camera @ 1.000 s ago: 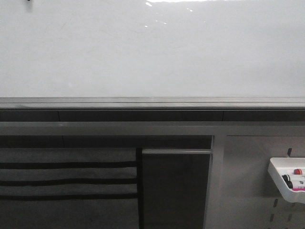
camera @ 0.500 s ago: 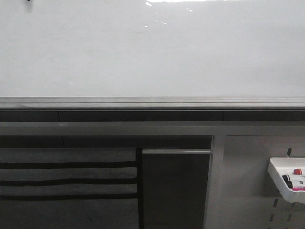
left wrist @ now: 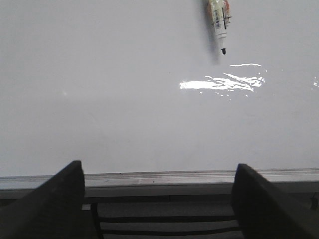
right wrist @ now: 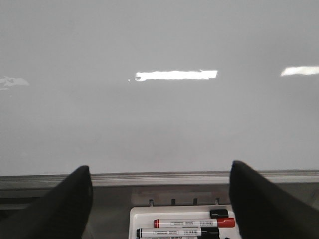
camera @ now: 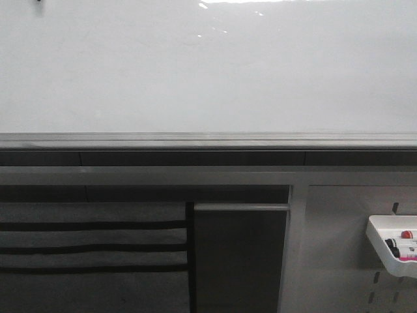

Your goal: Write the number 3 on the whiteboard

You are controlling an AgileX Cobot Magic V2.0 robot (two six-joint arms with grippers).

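The whiteboard (camera: 208, 72) fills the upper half of the front view, glossy white with glare spots, above its grey lower rail (camera: 208, 140). No number 3 shows on it in any view. In the left wrist view a marker (left wrist: 219, 20) with a bare black tip (left wrist: 224, 51) points down in front of the whiteboard (left wrist: 124, 114); what holds it is out of view. My left gripper (left wrist: 159, 199) is open and empty, facing the rail. My right gripper (right wrist: 159, 199) is open and empty, facing the whiteboard (right wrist: 159, 114). Neither gripper shows in the front view.
A white tray (camera: 383, 251) with red and black markers hangs on the grey perforated panel (camera: 339, 261) at the lower right. It also shows in the right wrist view (right wrist: 142, 216), between my fingers. Dark slatted panels (camera: 91, 248) lie under the rail.
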